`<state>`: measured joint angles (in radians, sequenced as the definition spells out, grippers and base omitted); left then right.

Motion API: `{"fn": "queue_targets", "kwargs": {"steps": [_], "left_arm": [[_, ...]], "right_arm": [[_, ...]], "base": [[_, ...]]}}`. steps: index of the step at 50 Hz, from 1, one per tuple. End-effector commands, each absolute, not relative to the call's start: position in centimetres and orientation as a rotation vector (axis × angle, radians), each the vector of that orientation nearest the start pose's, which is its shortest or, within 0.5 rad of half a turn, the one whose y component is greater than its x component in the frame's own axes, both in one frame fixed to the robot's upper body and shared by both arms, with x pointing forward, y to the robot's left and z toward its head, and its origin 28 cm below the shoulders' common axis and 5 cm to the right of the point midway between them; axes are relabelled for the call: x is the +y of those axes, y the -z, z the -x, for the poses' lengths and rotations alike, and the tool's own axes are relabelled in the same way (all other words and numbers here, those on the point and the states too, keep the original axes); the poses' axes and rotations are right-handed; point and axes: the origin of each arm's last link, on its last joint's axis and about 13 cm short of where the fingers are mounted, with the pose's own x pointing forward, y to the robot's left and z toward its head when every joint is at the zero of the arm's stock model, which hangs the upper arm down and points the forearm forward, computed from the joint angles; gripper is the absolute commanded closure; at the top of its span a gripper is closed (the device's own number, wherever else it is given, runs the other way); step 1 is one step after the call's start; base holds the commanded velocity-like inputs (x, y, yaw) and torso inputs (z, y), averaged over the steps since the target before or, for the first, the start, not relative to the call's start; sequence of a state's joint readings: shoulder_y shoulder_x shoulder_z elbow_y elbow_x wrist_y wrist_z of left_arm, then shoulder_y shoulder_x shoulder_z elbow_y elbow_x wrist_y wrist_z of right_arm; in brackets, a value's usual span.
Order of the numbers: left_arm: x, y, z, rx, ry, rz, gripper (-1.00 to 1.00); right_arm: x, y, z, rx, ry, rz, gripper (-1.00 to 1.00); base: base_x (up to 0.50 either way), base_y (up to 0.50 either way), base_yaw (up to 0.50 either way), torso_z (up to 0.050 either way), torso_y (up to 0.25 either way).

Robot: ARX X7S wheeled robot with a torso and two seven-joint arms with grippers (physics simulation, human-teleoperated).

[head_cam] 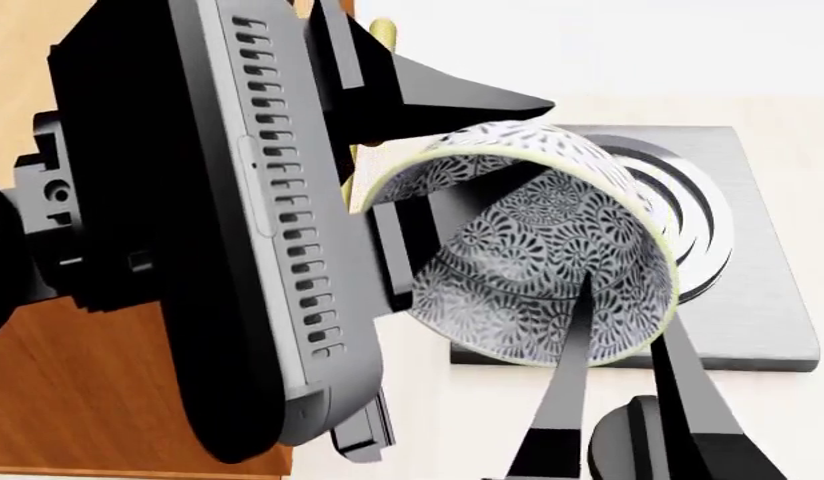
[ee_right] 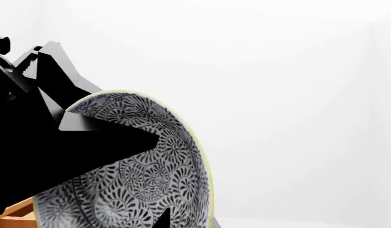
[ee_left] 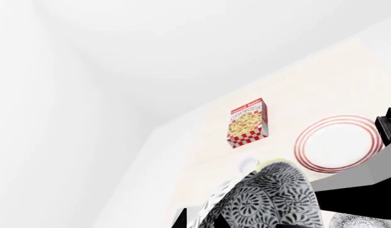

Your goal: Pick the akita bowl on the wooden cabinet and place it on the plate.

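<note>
Black-patterned akita bowl [head_cam: 546, 250] lies tipped sideways, mouth toward the head camera, left gripper [head_cam: 439, 160] clamping its rim.

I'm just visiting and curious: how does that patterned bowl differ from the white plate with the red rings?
The bowl is deep, covered in a black-and-white floral pattern; the plate is shallow, white with thin red rings near its rim. The bowl is tipped on its side, held up with a pincer finger on its rim; the plate lies flat on the pale surface, untouched. Both are round dishes.
</note>
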<state>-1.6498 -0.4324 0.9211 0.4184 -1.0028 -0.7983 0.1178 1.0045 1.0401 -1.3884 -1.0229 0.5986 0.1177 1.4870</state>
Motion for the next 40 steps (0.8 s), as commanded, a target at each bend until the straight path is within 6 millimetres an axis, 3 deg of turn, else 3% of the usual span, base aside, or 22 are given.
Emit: {"fn": "queue_targets", "kwargs": {"steps": [1,18,19,28,40], "left_arm": [[13.7,-36.9,-25.5,-0.412,1.057,-0.684,1.0],[13.8,-36.4,-25.7,-0.408,1.035,-0.683,1.0],[13.9,-36.3,-25.7,-0.411,1.032,-0.69,-1.0],[13.8,-36.0,-25.5,-0.357,1.097,-0.706,-1.0],[13.9,-35.9,-25.8,-0.357,1.085,-0.694,-1.0]], "right_arm": [[-9.2,-20.1,-14.4,-0.547,0.106,0.087,1.0],[-9.1,-20.3,-14.1,-0.568,0.107,0.1,1.0],[-9.1,-20.4,-14.1,-0.576,0.109,0.102,1.0],[-9.4,-20.6,-14.1,-0.578,0.157,0.086,1.0],[-9.9,-21.0,-15.2,-0.508,0.392,0.073,1.0]], "base": [[0.0,0.0,0.0,0.0,0.0],[0.0,0.0,0.0,0.0,0.0],[0.0,0.0,0.0,0.0,0.0],[0.0,0.0,0.0,0.0,0.0],[0.0,0.0,0.0,0.0,0.001]]}}
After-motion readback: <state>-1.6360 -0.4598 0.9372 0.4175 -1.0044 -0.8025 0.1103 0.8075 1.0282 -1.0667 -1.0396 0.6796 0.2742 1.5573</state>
